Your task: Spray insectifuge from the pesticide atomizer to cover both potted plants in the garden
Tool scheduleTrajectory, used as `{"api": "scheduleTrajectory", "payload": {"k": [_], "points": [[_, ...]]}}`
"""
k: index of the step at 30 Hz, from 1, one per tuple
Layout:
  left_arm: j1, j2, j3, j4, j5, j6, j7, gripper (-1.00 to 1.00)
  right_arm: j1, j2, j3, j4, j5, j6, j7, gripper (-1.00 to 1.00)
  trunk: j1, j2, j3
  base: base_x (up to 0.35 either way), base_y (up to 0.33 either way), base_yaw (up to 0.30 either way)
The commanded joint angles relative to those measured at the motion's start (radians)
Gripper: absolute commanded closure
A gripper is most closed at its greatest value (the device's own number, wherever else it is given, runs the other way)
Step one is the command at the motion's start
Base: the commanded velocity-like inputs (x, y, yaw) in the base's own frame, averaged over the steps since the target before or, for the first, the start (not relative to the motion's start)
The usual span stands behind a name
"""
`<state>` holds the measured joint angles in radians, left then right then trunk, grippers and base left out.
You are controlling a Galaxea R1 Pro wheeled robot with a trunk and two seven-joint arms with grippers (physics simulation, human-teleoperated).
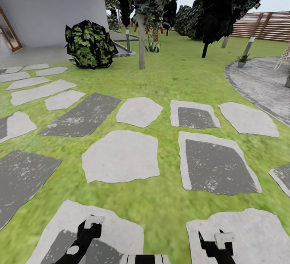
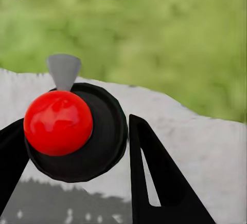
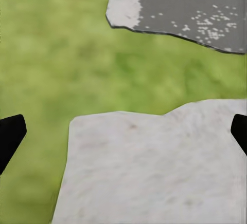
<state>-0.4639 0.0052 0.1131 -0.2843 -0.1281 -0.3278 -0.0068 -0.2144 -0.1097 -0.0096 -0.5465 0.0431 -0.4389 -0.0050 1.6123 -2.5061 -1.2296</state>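
Under both arms, in the head view, lies the garden's green lawn (image 1: 169, 78), set with flat pale grey and dark grey stepping stones. The chosen landmark is the large pale irregular stepping stone (image 1: 121, 157) in the middle of the path.

Nearer the robot than that stone and to its left, the left black claw (image 1: 91, 224) hangs over another pale slab with a dark patch. In the left wrist view its black fingers (image 2: 154, 183) are closed on the atomizer, so it is holding it. Between them shows a glossy red ball (image 2: 58, 123) on a round black disc (image 2: 105, 136) with a small grey cone beside it.

Nearer than the landmark stone and to its right, the right black claw (image 1: 217, 243) hangs over a pale slab. In the right wrist view its fingertips (image 3: 10, 136) sit wide apart with nothing between them but stone and grass: open and empty.

Beyond the landmark stone and to its right curves the round grey stone patio (image 1: 262, 80), with the brown slatted wooden fence (image 1: 266, 26) further behind it. Beyond the stone to its left, the line of stepping stones runs away toward a grey house wall (image 1: 52, 10), past a dark leafy bush (image 1: 90, 44) and black-leaved trees (image 1: 225, 2).
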Motion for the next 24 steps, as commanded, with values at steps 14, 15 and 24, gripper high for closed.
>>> {"api": "scheduleTrajectory", "payload": {"k": [14,15,24], "points": [[0.01,0.001,0.009,0.0,-0.011,-0.005,-0.001,1.0,0.0,-0.003,-0.001,0.032,0.004,-0.003,0.0,-1.0,-0.006,0.003,0.054,0.0,0.0,-0.028],[0.01,0.001,0.01,-0.001,-0.011,-0.005,-0.001,1.0,0.0,-0.004,-0.001,0.033,0.004,-0.003,0.0,-1.0,-0.007,0.003,0.058,0.0,0.0,-0.203],[0.011,-0.001,0.008,-0.001,-0.012,-0.005,-0.001,1.0,0.0,-0.004,-0.001,0.034,0.004,-0.003,0.0,-1.0,-0.011,0.005,0.092,0.0,0.0,-0.255]]}}
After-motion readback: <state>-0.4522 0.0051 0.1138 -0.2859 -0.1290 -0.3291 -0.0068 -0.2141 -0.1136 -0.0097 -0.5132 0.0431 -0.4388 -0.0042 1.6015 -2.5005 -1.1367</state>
